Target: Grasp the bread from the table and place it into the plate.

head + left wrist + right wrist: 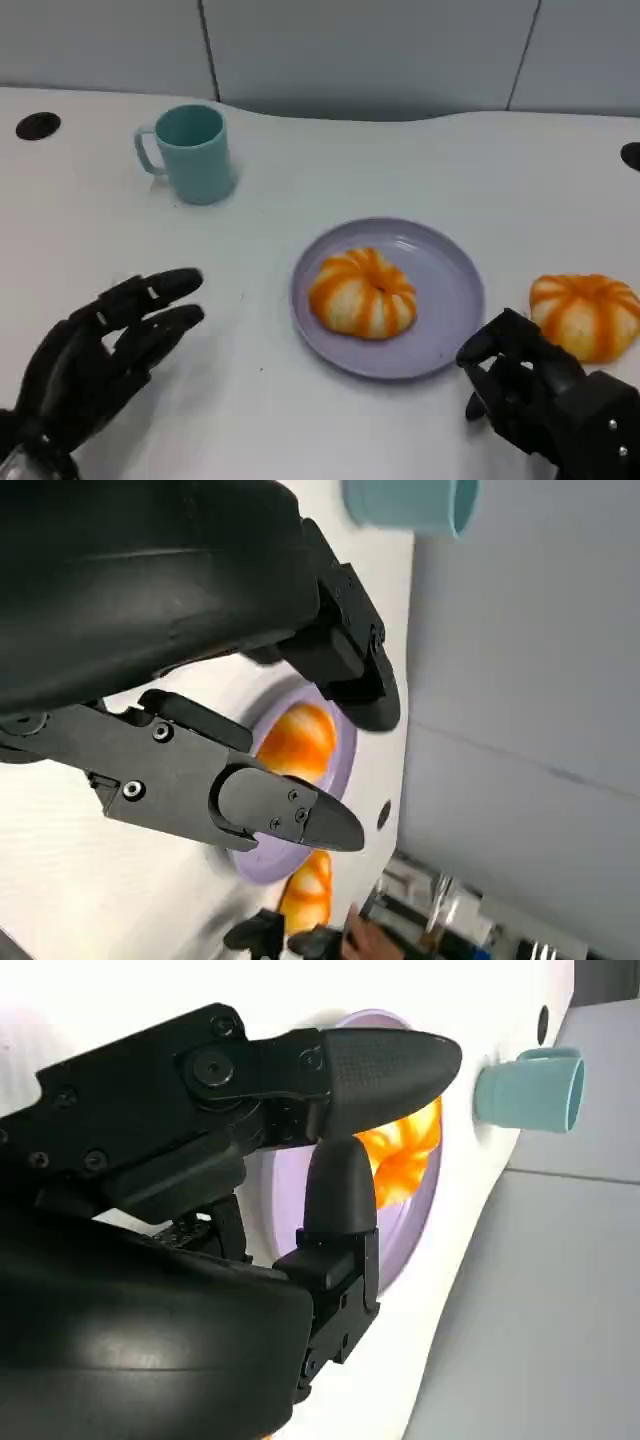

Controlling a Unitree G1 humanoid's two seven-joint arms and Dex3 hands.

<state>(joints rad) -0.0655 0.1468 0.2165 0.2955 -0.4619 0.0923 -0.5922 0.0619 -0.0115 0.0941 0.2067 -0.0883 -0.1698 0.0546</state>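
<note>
An orange-striped round bread (362,293) lies on the lilac plate (440,270) at the table's middle. A second, similar bread (585,315) lies on the table just right of the plate. My right hand (530,392) hovers low at the plate's near right rim, beside and in front of that second bread, fingers partly bent and holding nothing. My left hand (100,350) is well left of the plate, fingers spread and empty. The left wrist view shows the left hand (200,680), the plate (345,750) and both breads (300,740) (310,890). The right wrist view shows the right hand (200,1210), the plate (420,1210) and its bread (405,1155).
A teal cup (190,150) stands at the back left, handle to the left. Dark round holes (38,125) mark the table's far corners. A grey wall runs behind the table. A person's hand (370,945) appears beyond the table's edge in the left wrist view.
</note>
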